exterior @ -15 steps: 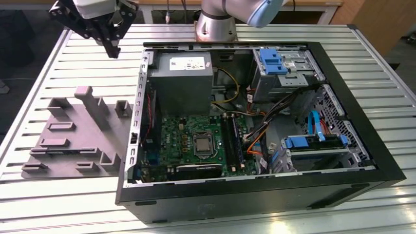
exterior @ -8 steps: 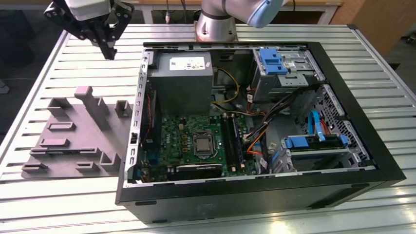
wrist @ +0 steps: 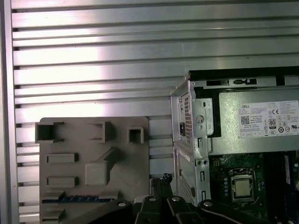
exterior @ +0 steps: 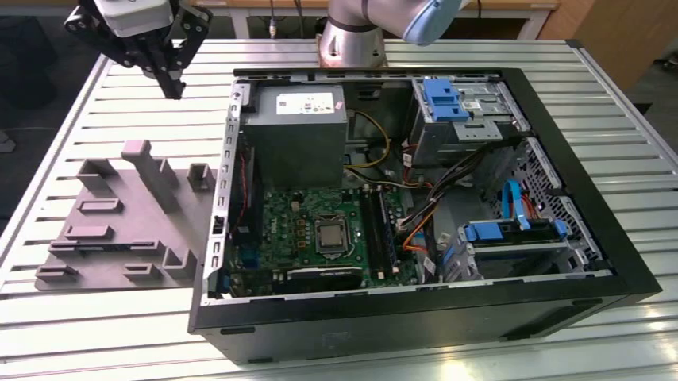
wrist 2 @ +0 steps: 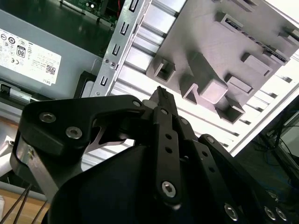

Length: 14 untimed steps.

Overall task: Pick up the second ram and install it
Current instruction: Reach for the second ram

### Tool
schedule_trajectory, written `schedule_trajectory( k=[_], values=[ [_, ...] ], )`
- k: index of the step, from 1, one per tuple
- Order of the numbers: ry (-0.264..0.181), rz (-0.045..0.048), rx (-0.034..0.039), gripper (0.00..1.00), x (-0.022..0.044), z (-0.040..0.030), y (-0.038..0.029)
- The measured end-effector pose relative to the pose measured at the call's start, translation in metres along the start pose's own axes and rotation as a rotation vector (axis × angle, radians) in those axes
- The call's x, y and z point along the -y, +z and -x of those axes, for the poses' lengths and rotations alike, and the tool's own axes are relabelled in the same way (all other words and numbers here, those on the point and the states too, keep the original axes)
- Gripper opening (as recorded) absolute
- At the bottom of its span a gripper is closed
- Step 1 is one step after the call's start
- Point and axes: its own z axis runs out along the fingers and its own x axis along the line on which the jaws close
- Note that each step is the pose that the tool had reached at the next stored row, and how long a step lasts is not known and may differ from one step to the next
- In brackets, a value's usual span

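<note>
The second ram (wrist: 77, 199) is a thin bluish strip standing on edge in a slot of the grey fixture plate (wrist: 93, 140). That plate (exterior: 117, 214) lies on the slatted table at the exterior view's left, beside the open computer case (exterior: 424, 317). My gripper (exterior: 170, 86) hangs high above the table, beyond the plate's far side, its black fingers pressed together with nothing between them. Its fingertips (wrist 2: 161, 93) point down toward the plate's raised blocks, and its tip (wrist: 163, 179) lies off the plate's edge near the ram. The black memory slots (exterior: 379, 230) run beside the processor.
Inside the case are the grey power supply (exterior: 291, 119), the green motherboard (exterior: 307, 230), bundled cables (exterior: 424, 214) and blue drive brackets (exterior: 498, 230). The arm's base (exterior: 355, 36) stands behind the case. The slatted aluminium table (exterior: 127, 333) surrounds everything.
</note>
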Motion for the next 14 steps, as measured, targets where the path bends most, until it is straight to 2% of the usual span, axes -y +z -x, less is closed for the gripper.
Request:
schedule_trajectory(
  k=[14],
  values=[
    [0.0, 0.0, 0.0, 0.11, 0.0075, -0.0078, 0.0002]
  ],
)
